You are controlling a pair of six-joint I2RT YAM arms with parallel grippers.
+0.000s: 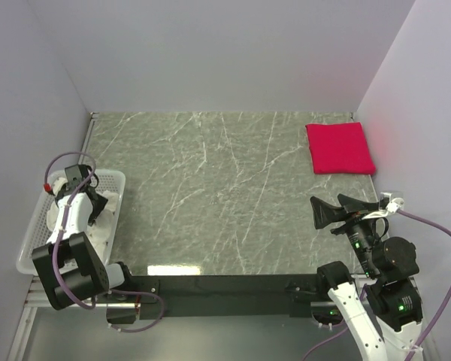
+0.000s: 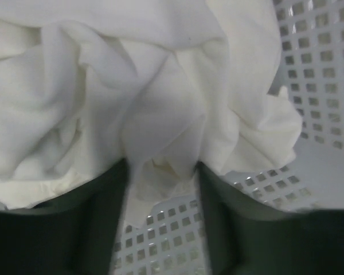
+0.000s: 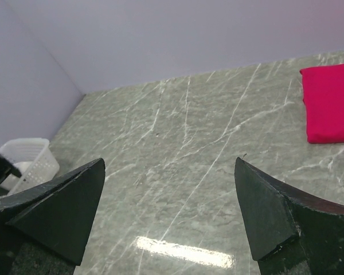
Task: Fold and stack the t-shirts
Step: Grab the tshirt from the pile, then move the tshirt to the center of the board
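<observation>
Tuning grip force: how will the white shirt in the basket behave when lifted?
White t-shirt lies crumpled in soft folds: likely floppy, draping when lifted. Looks thin, so probably light. The mesh basket might drag on it.

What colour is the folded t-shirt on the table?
Plain bright red t-shirt; best in the top external view.

white t-shirt [image 2: 103, 86], red t-shirt [image 1: 340, 147], grey marbled table [image 1: 210, 195]
</observation>
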